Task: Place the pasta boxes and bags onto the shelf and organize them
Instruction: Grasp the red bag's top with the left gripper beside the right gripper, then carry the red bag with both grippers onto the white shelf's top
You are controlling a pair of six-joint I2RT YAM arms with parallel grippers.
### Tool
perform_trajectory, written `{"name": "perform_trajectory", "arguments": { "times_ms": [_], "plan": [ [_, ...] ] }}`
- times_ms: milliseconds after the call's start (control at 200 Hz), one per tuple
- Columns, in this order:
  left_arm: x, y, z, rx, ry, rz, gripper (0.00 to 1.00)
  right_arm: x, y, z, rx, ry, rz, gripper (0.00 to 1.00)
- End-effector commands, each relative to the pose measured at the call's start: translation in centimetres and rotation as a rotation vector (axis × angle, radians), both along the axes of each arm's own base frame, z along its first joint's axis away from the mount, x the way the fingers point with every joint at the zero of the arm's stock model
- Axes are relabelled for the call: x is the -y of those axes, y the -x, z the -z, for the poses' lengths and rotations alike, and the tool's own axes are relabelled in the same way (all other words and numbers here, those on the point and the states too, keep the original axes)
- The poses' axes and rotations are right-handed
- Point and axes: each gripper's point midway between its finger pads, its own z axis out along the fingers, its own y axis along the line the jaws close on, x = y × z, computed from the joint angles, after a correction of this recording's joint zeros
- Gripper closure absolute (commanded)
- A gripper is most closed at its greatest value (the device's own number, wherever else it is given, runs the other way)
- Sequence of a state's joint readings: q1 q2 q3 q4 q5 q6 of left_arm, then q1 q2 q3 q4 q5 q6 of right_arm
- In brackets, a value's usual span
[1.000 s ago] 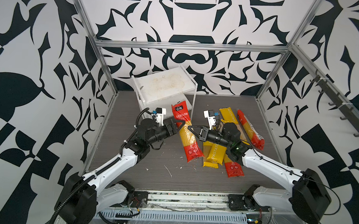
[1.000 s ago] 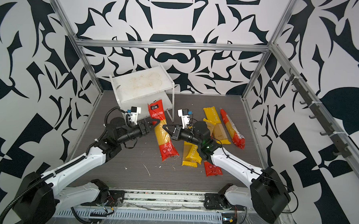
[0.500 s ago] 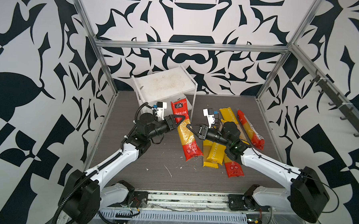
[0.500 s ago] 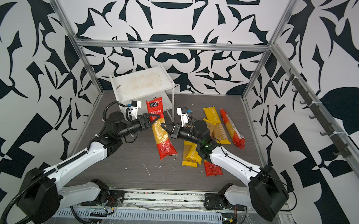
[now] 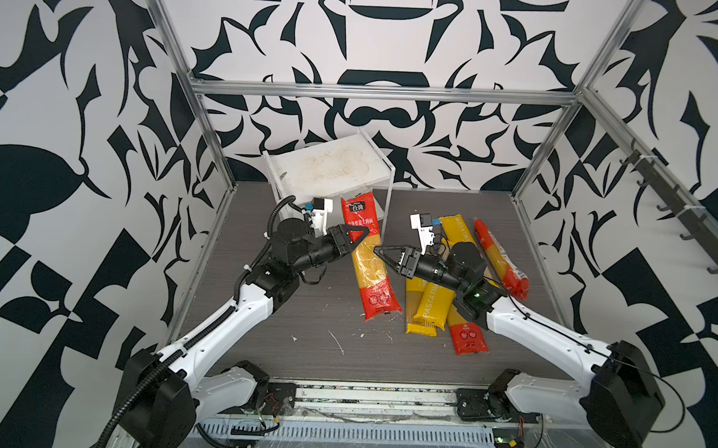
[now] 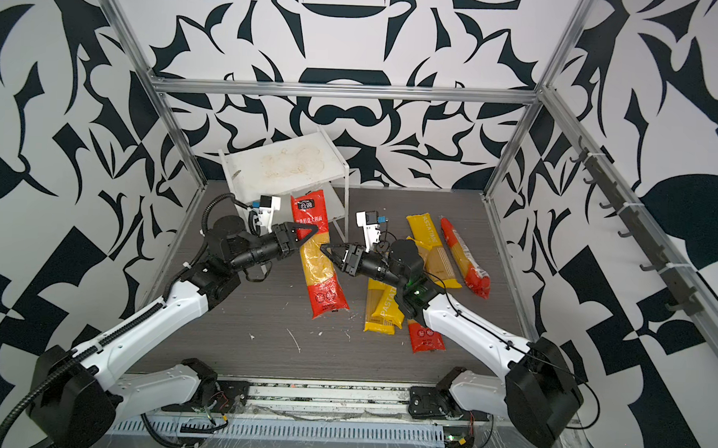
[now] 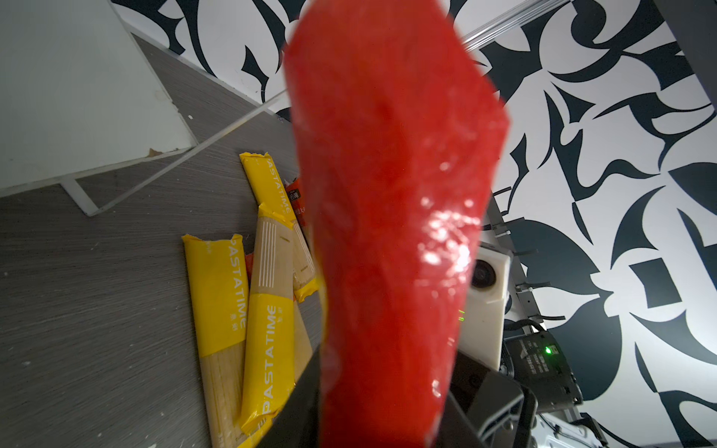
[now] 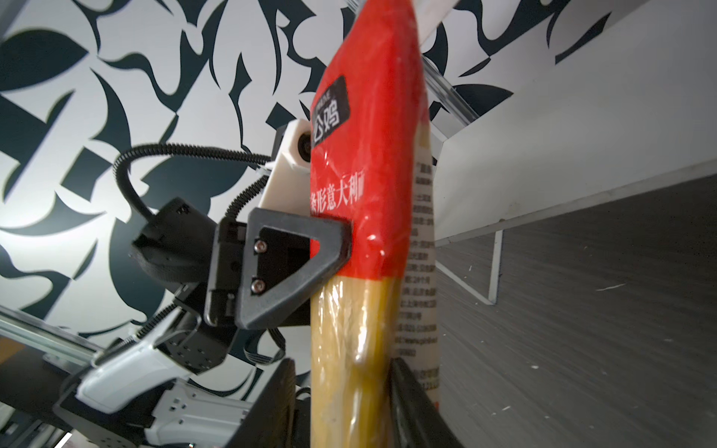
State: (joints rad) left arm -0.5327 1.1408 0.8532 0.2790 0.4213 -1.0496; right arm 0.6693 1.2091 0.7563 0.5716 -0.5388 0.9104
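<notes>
My left gripper [image 5: 365, 232] is clamped on the red spaghetti pack [image 5: 367, 271], pinching it where the red printed end meets the clear middle. The right wrist view shows one black finger [image 8: 333, 236] pressed flat against the wrapper. In the left wrist view the same pack [image 7: 392, 194] fills the space between the jaws.

My right gripper [image 5: 377, 249] sits at this pack too, further out from the shelf [image 5: 330, 169], with its jaws spread. In its own wrist view I see a gap between one finger and the wrapper, so I read it as loose, not gripping.

The pack runs lengthwise in front of the shelf. Its labelled end is in the air in front of the shelf's lower board and its other end points away from the shelf. Whether that far end rests on the table [image 5: 302, 339] I cannot tell.

The other packs lie on the table right of the shelf and further forward. The yellow PASTATIME packs [image 5: 430, 305] overlap in a heap. A second red pack [image 5: 499, 256] lies beyond them, and a third red pack [image 5: 467, 338] pokes out at the end farthest from the shelf.
</notes>
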Motion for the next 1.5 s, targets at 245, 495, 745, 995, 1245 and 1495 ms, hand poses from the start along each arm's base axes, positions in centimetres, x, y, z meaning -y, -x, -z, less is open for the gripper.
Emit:
{"name": "perform_trajectory", "arguments": {
  "times_ms": [245, 495, 745, 995, 1245, 1495],
  "plan": [
    [-1.5, -0.2, -10.1, 0.178, 0.108, -0.059, 0.99, 1.2, 1.1, -1.8, 0.118, 0.136, 0.013, 0.22],
    [-3.2, -1.6, -13.2, 0.207, 0.109, -0.110, 1.00, 1.7, 0.7, -1.1, 0.118, 0.251, 0.035, 0.15],
    [-4.9, -2.9, -15.2, 0.201, 0.114, -0.157, 1.00, 0.4, 0.2, -2.2, 0.086, 0.190, 0.004, 0.13],
    [-6.7, -4.4, -15.5, 0.173, 0.117, -0.210, 1.00, -0.9, -0.9, -3.2, 0.038, 0.103, -0.011, 0.13],
    [-7.6, -5.3, -15.3, 0.162, 0.128, -0.236, 1.00, -2.6, -1.8, -4.6, -0.001, 0.006, -0.035, 0.13],
    [-8.0, -5.7, -15.1, 0.153, 0.137, -0.253, 0.99, -4.7, -1.4, -5.1, -0.019, -0.041, -0.092, 0.17]
  ]
}}
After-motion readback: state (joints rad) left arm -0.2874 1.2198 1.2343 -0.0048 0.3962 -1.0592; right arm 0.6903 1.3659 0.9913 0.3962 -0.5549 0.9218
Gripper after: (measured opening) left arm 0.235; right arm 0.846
